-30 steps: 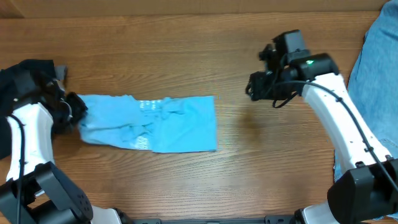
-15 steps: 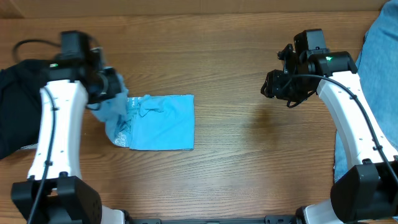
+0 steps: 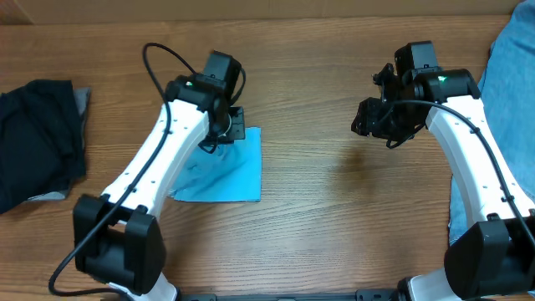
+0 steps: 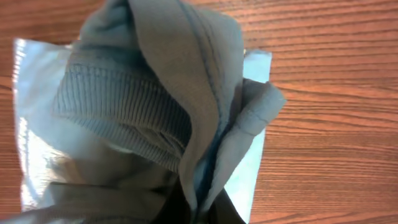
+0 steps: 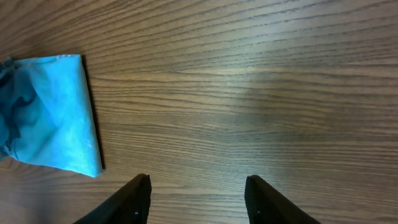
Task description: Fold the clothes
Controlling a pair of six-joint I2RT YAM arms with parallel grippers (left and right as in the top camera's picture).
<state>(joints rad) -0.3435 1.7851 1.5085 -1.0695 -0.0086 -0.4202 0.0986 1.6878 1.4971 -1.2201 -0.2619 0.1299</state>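
The sky-blue T-shirt point(image 3: 227, 171) lies folded on the table's left-centre, its left end drawn over onto the right part. My left gripper point(image 3: 226, 132) is above the shirt's top right part, shut on a bunch of the shirt's collar and hem fabric point(image 4: 186, 106). In the right wrist view the shirt's right edge point(image 5: 59, 118) shows at the left. My right gripper point(image 5: 198, 199) is open and empty, held above bare wood to the right of the shirt point(image 3: 372, 125).
A black garment pile point(image 3: 38, 138) lies at the table's left edge. Faded blue jeans point(image 3: 506, 100) lie at the right edge. Bare wood spans between the shirt and the right arm.
My left gripper has carried the shirt's left end rightward, over the shirt, so the shirt is now half as wide. The right gripper has barely moved.
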